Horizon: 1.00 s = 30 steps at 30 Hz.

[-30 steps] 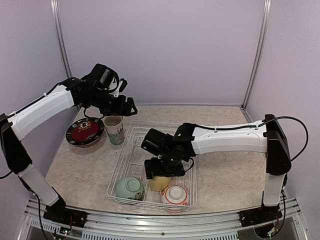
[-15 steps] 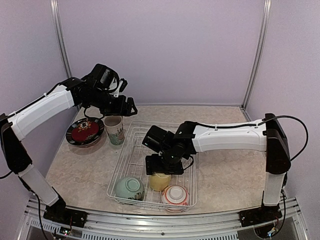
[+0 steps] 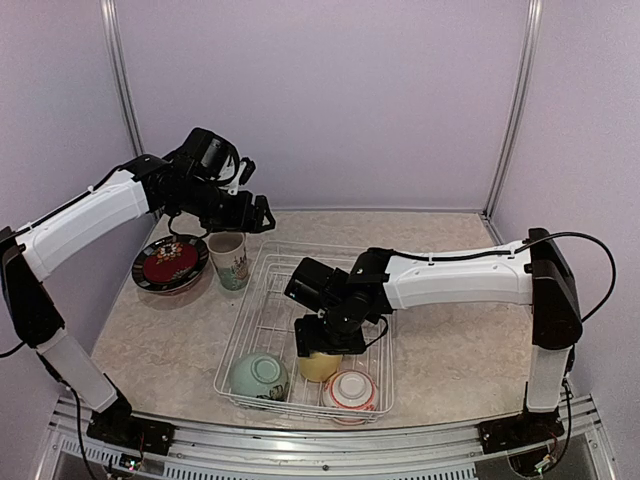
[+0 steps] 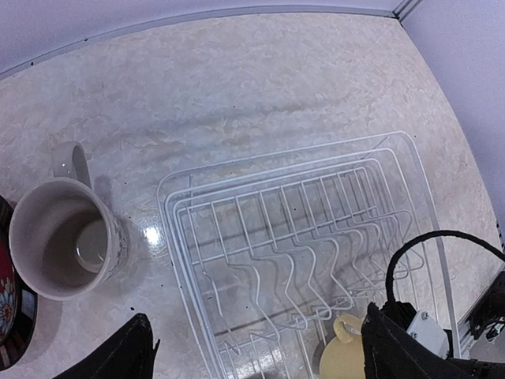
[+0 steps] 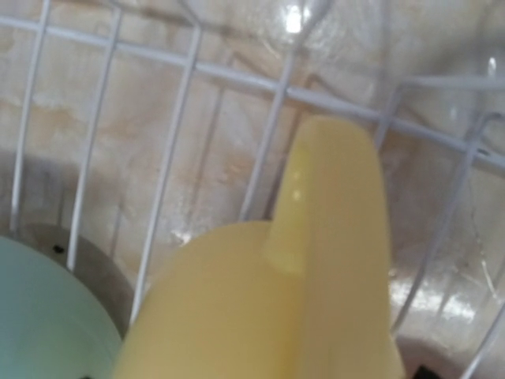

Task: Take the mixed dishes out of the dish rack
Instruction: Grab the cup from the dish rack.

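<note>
The white wire dish rack point(image 3: 243, 325) sits mid-table and also shows in the left wrist view point(image 4: 276, 229). In its near end are a yellow cup point(image 3: 320, 367), a pale-green bowl point(image 3: 258, 376) and a red-and-white bowl point(image 3: 351, 390). My right gripper point(image 3: 326, 343) is down on the yellow cup. The cup point(image 5: 260, 316) fills the right wrist view with its handle up, and the fingers are hidden. My left gripper point(image 3: 255, 213) is open and empty point(image 4: 256, 341), held high above the tall white mug point(image 4: 67, 237) that stands left of the rack.
A red floral plate with a dark rim point(image 3: 170, 263) lies on the table left of the mug. The pale-green bowl's edge point(image 5: 39, 316) shows beside the cup. Walls close the back and both sides.
My right gripper has shifted only slightly over the yellow cup. The left arm has not moved.
</note>
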Each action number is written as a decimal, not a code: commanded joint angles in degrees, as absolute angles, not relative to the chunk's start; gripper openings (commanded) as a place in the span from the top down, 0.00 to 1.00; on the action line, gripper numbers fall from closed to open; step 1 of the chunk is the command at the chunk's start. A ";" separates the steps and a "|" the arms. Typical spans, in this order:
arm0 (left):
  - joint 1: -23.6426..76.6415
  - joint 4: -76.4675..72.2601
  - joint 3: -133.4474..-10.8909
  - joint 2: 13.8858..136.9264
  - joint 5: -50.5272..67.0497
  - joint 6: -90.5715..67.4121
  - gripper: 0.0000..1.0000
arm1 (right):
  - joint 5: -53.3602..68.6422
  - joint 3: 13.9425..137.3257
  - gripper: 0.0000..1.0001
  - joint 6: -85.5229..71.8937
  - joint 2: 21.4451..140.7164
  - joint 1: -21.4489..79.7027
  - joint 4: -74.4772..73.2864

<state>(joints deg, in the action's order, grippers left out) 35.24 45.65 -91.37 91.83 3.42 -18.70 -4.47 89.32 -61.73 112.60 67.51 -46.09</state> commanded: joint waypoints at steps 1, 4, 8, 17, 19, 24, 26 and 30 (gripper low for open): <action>35.73 46.59 -93.07 92.73 2.69 -17.59 0.13 | -4.97 88.30 0.32 -60.94 111.94 68.00 -45.92; 35.73 46.60 -93.07 92.59 2.60 -17.65 0.14 | -5.04 88.03 0.42 -60.21 110.66 68.02 -46.04; 35.69 46.48 -92.89 92.26 2.34 -17.59 0.13 | -6.83 86.00 0.60 -58.07 107.31 68.16 -44.53; 35.77 46.24 -92.78 92.26 2.69 -17.75 0.13 | -7.27 79.88 0.89 -56.12 99.45 67.74 -35.47; 35.77 46.26 -92.77 92.16 2.36 -17.75 0.13 | -6.78 80.25 0.97 -55.04 99.34 67.59 -35.40; 35.82 46.23 -92.70 91.92 2.16 -17.69 0.13 | -6.23 80.91 1.00 -52.48 97.67 67.20 -34.41; 35.77 46.24 -92.68 91.85 2.28 -17.70 0.13 | -4.91 79.69 1.00 -51.80 96.24 66.62 -31.95; 35.77 46.07 -92.56 91.61 2.19 -17.68 0.13 | -1.39 75.95 1.00 -51.54 92.58 64.80 -24.50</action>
<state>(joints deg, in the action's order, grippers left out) 35.38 45.71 -91.44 92.05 2.70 -18.55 -4.43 77.95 -52.99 98.61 66.72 -33.78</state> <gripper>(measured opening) 0.866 0.782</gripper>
